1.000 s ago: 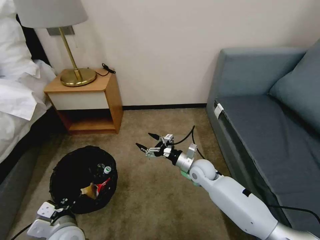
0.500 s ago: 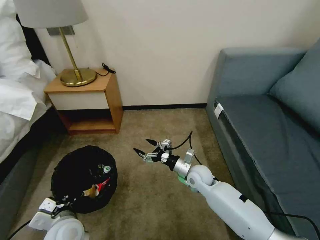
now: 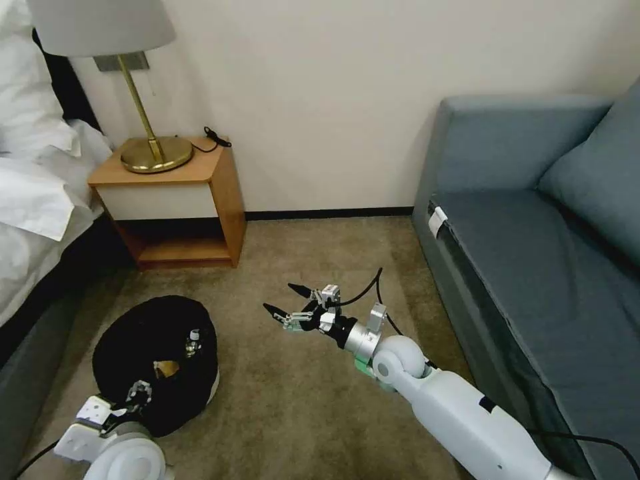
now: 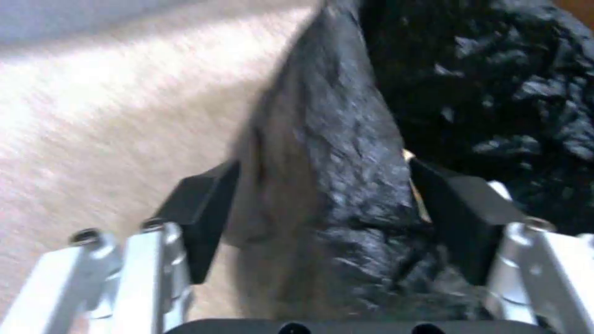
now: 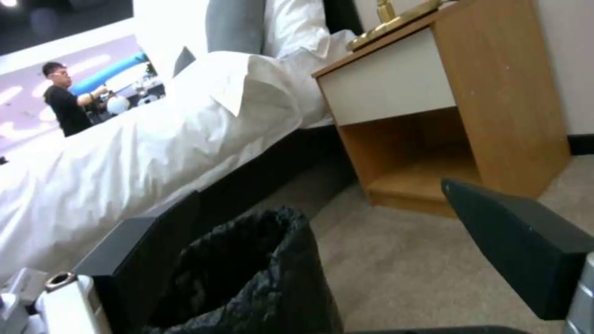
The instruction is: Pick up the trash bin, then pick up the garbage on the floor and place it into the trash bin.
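The trash bin (image 3: 153,347), round, black and lined with a crinkly bag, sits upright on the carpet at the lower left. My left gripper (image 3: 137,392) is opening at its near rim; in the left wrist view the bagged rim (image 4: 334,185) is between the black fingers (image 4: 201,218). Inside the bin lie pieces of garbage: a small clear bottle (image 3: 193,335) and a gold-brown wrapper (image 3: 167,367). My right gripper (image 3: 285,301) hovers open over the carpet to the right of the bin, holding nothing. The right wrist view looks across the bin's rim (image 5: 260,273).
A wooden nightstand (image 3: 200,200) with a brass lamp (image 3: 155,152) stands against the far wall. The bed (image 3: 33,200) runs along the left and a grey-blue sofa (image 3: 533,233) along the right. Bare carpet (image 3: 320,247) lies between them.
The bin now stands upright and has shifted left and toward me, so less of its inside shows. The right gripper has drifted slightly nearer and lower, still open.
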